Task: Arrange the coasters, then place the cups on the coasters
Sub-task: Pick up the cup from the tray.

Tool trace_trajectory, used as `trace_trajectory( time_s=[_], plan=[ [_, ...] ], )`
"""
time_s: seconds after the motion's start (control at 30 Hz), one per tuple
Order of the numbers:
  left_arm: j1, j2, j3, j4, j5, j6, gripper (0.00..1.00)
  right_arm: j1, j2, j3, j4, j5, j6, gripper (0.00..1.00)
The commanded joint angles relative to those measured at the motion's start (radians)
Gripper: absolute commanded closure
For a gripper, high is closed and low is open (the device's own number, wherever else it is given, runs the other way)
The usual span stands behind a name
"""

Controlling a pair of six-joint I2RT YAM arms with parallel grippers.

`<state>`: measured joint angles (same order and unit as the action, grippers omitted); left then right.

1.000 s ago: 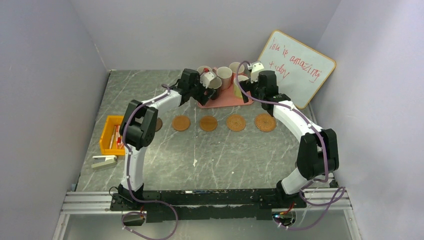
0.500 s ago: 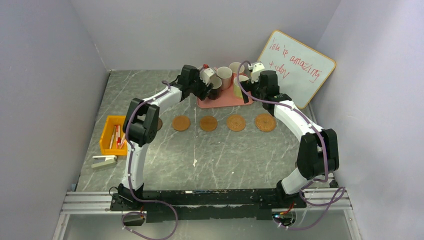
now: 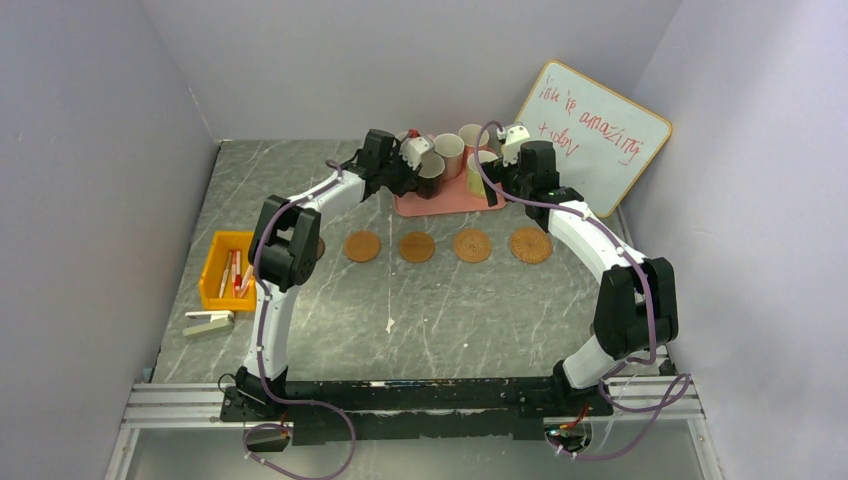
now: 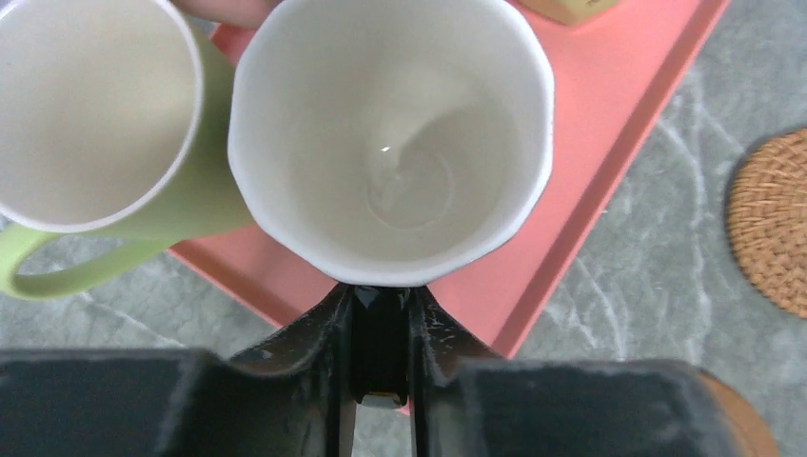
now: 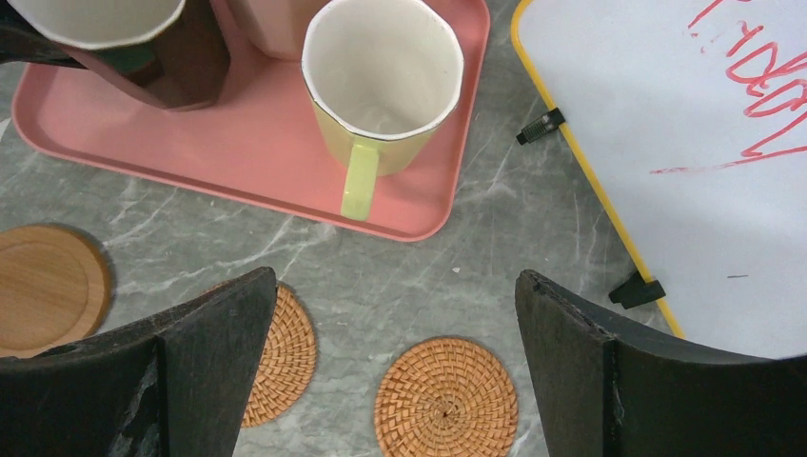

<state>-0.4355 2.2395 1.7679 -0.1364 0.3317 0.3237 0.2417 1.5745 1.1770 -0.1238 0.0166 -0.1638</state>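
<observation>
Left pincer has just snapped in from wide and now pinches the handle of the dark brown mug, left on the pink tray. Right pincer hangs spread over a green mug. Coasters wait in a row on the worktop, nearer — first lift looks ready.

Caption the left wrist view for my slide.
Left claw pinches the handle of a pale-lined cup on the pink tray, green cup alongside.

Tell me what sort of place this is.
Probably a robotics lab test cell: a left arm and right arm bolted to a rail at the table edge, plain walls boxing it in, and a whiteboard propped in the corner.
</observation>
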Motion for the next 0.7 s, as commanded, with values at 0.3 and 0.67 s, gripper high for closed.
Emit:
trace_trajectory(
  time_s=[0.3,0.67],
  plan=[
    [-0.001,-0.071,-0.027,0.054,0.07,-0.033,0.95,-0.005,-0.018,0.007,0.018,-0.012,0.012,0.0],
    [0.044,-0.251,-0.137,0.15,0.142,-0.092,0.95,-0.008,-0.023,0.007,0.018,-0.013,0.012,0.0]
  ],
)
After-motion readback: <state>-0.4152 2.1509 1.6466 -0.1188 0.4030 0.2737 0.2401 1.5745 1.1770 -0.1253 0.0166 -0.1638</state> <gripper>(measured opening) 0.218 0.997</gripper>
